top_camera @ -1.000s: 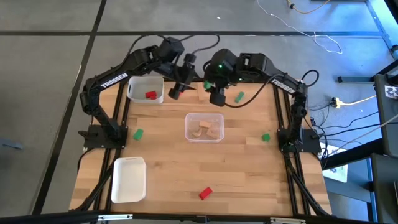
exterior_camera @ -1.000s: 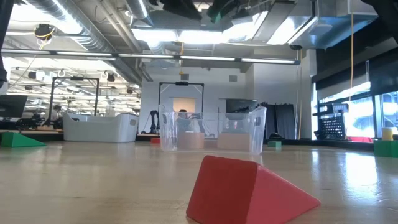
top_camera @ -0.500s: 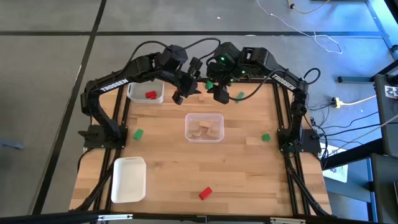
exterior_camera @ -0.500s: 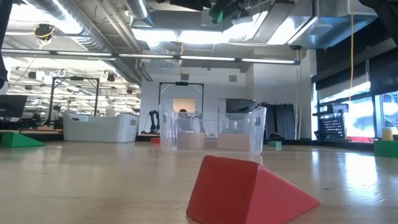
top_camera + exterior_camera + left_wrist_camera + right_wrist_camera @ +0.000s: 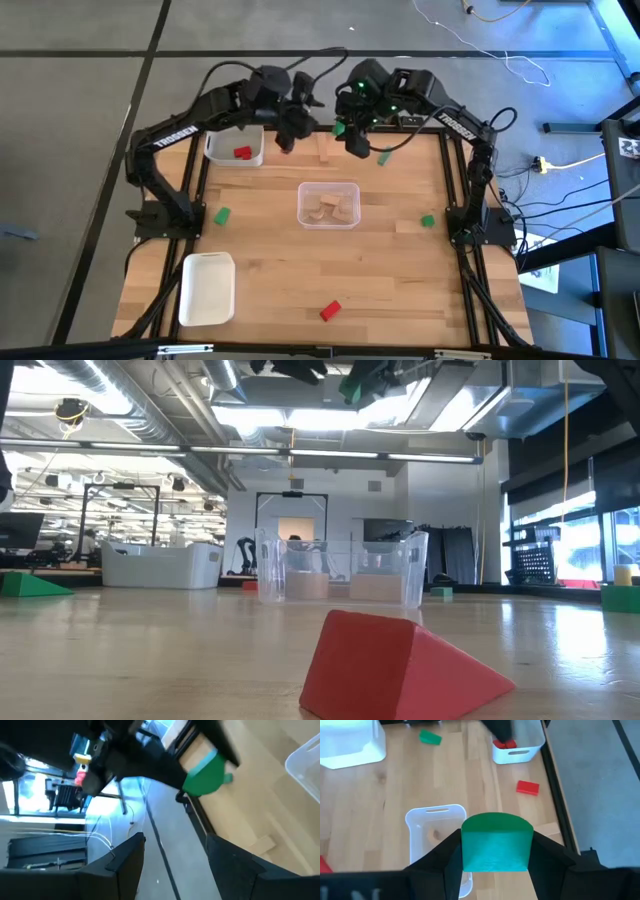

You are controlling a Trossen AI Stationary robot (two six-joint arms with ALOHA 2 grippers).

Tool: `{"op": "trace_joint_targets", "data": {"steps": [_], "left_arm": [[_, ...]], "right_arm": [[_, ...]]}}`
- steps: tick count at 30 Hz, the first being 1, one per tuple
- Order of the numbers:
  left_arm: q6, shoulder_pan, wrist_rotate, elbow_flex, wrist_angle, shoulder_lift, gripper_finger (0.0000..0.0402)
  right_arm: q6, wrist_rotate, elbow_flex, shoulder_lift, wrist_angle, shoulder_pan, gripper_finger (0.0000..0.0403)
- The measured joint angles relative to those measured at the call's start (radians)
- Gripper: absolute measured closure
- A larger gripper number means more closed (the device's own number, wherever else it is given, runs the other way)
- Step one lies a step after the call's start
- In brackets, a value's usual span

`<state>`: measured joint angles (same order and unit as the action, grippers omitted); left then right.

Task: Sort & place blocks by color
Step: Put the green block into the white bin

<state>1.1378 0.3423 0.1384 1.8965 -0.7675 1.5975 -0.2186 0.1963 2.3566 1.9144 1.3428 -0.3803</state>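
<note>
My right gripper is shut on a green block with a rounded top, high above the table's far middle. My left gripper hangs beside it, open with nothing between its fingers. A red block lies in the far-left white tray. Plain wood blocks lie in the clear tray. Loose on the table lie green blocks, a red wedge, another red block and a plain block. My right gripper pinches the green block between its two fingers, one on each of the block's opposite side faces. The fingers slant downward from the far side. The block is lifted clear of the table, and in the low view it hangs high.
An empty white tray lies at the near left. The clear tray stands at the table's middle, below and nearer than both grippers. The two grippers hang close to each other over the far edge.
Both grippers have stayed nearly in place over the table's far edge, still high up, the left one rising a little. My left gripper has also rolled about its own axis. The green block has stayed in my right gripper, clear of the table.
</note>
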Motion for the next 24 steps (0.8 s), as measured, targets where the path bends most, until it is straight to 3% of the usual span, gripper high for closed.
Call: {"op": "trace_joint_targets", "data": {"steps": [4,7,13,24], "left_arm": [[0.000,0.001,-0.092,0.000,-0.002,-0.033,0.0198],[0.002,0.001,-0.157,0.000,-0.007,-0.042,0.0198],[0.074,-0.006,-0.215,0.000,-0.031,-0.042,0.0198],[0.104,-0.039,-0.303,0.000,-0.051,-0.030,0.0198]], "right_arm": [[0.000,0.016,0.000,0.000,-0.002,-0.015,0.0230],[-0.006,0.102,0.000,0.000,-0.008,-0.024,0.0230],[-0.051,0.206,0.000,0.000,-0.023,-0.028,0.0230],[-0.088,0.304,0.000,0.000,-0.059,-0.029,0.0230]]}}
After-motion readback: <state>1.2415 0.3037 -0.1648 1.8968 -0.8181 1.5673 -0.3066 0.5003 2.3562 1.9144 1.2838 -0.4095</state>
